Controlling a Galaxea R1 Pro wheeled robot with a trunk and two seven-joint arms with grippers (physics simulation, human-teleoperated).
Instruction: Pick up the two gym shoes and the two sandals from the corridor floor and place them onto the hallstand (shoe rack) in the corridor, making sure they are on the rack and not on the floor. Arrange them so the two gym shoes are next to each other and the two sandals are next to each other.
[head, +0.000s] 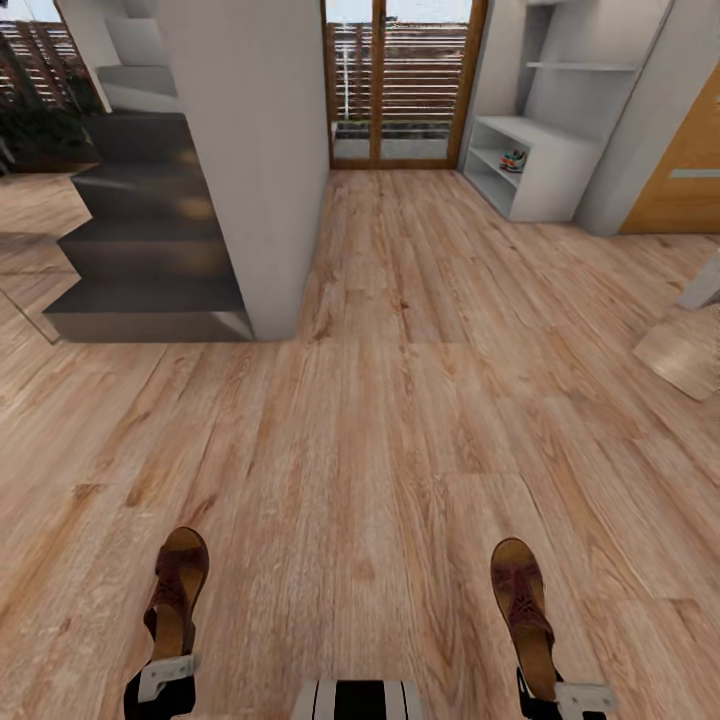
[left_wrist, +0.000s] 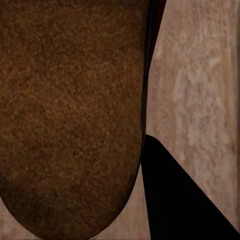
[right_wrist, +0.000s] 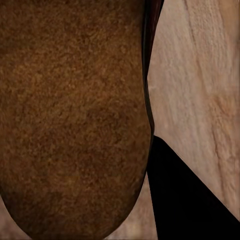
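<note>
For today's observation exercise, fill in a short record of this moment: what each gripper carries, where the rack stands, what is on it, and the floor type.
Left gripper: shut on a brown sandal
Right gripper: shut on the other sandal
Hallstand: far ahead to the right, beside the glass door
On the rack: both gym shoes on a lower tier
Floor: light wood planks
Stage: carrying, rack not yet reached

Left gripper (head: 165, 680): black body, pale grey angular bracket with small dark screw holes. Right gripper (head: 565, 695): same black housing, same grey bracket. Between the two grippers, robot trunk (head: 360, 700): white-and-black vertical striped block. Wrist views: black wedge-shaped finger (left_wrist: 180, 200) beside brown sole.
</note>
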